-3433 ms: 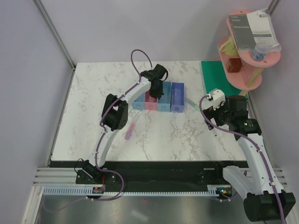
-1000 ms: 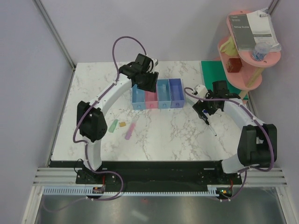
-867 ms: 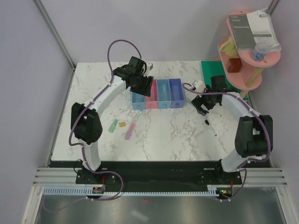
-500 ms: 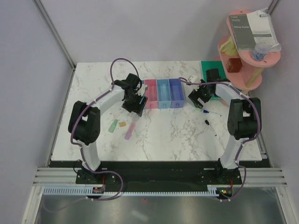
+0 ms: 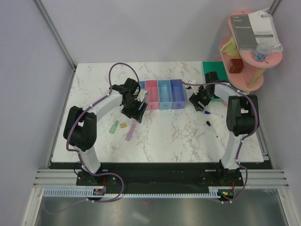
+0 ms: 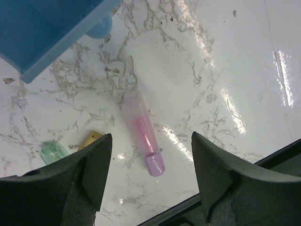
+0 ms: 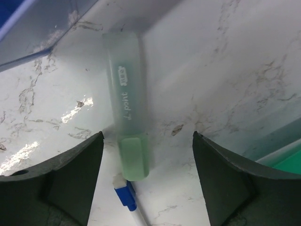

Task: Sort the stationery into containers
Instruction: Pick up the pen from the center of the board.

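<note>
Both pairs of jaws stand wide apart and hold nothing, each above a stubby marker on the desk (image 5: pixel 178 136). In the left wrist view the left jaws flank a pink marker (image 6: pixel 143 136) that lies just in front of the row of bins (image 5: pixel 160 94), near its light blue end bin (image 6: pixel 47 28). The marker's length runs down the gap, so the jaws face its long sides, though how high they hang above it cannot be told. A tan block (image 6: pixel 91 139) and a green stick (image 6: pixel 52 151) lie near the pink marker, on the side away from the bins. In the right wrist view the right jaws bracket a pale green marker (image 7: pixel 127 122) at the other end of the row. Its far end is close against the dark blue bin (image 7: pixel 37 28); whether it touches cannot be told. The blue cap of a thin pen (image 7: pixel 124 195) sits right at the near end of that marker. Both markers look like light, stiff plastic with a smooth, slightly rounded barrel, so they should lift easily but could slip or swivel in a loose pinch. The likely best hold is across the middle of the barrel, square to its long sides, clear of the cap. On the right, the bin wall and the pen leave little room, so a mid-barrel hold seems safest.
</note>
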{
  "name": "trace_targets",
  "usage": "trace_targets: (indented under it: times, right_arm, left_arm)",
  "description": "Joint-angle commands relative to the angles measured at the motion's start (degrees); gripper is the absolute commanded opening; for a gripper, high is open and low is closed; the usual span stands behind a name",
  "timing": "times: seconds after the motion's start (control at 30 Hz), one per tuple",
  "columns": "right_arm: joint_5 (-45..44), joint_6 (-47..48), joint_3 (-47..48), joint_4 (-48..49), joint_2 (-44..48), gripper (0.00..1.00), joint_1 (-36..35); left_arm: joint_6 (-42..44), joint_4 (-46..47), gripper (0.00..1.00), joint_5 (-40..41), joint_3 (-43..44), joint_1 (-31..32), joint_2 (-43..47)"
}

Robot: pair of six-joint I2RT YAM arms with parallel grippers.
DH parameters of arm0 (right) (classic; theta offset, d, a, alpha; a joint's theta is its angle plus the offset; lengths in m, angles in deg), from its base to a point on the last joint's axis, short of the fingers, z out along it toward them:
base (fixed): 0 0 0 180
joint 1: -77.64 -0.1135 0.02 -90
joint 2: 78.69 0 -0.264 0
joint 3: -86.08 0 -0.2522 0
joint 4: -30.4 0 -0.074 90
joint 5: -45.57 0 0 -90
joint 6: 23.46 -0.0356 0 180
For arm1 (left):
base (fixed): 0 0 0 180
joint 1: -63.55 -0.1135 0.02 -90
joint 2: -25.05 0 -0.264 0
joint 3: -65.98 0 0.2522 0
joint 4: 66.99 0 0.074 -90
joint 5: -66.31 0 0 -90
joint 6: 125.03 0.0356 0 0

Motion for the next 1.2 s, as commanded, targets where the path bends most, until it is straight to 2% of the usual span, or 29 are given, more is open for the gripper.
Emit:
trace_targets:
  times: [0.0,0.1,0.2,0.23,0.3,0.33,0.37,0.6,1.0,1.07,1.1,1.17]
  right_arm:
    - [1.38,2.15,-3.53,-0.7,0.06,0.79,0.01]
    - [1.03,2.33,-4.67,-0.44,-0.29,0.69,-0.16]
    - [0.59,2.33,-4.85,-0.44,-0.99,0.55,-0.07]
    - [0.59,1.98,-4.76,-0.53,-1.17,0.42,-0.07]
    - [0.59,1.46,-4.59,-0.35,-1.08,0.21,-0.07]
    - [0.5,0.85,-4.59,-0.35,-0.82,0.06,-0.07]
    - [0.5,0.58,-4.67,-0.35,-0.12,0.03,-0.07]
    - [-1.17,-4.78,-5.38,1.58,6.64,0.0,0.1]
    - [2.34,-17.34,-1.96,2.73,18.78,0.01,0.45]
    - [3.57,-18.93,-0.46,2.81,20.1,0.02,0.37]
    - [4.1,-20.85,0.24,2.73,20.62,0.03,0.28]
    - [4.89,-22.79,2.26,2.73,20.98,0.04,0.28]
  left_arm:
    - [2.67,-0.92,0.75,-2.46,-1.6,0.15,3.59]
    - [2.93,-1.71,0.75,-2.9,-2.21,0.15,4.21]
    - [2.67,-2.15,0.74,-3.7,-3.0,0.41,4.38]
    - [2.76,-2.15,0.74,-3.87,-3.35,0.5,4.38]
    - [2.41,-2.07,0.74,-3.78,-4.67,1.02,4.12]
    - [2.32,-2.07,0.73,-3.44,-5.11,1.11,3.86]
    - [2.23,-2.07,0.73,-3.17,-5.99,1.29,3.68]
    - [2.67,-1.45,0.73,-0.89,-8.1,2.26,2.19]
    - [1.18,2.68,0.68,3.95,-10.39,2.96,-1.77]
    - [1.09,3.2,0.62,4.21,-10.48,3.05,-2.64]
    - [1.09,3.38,0.52,4.3,-10.39,3.05,-2.91]
    - [1.35,3.56,0.4,3.69,-10.39,3.05,-3.96]
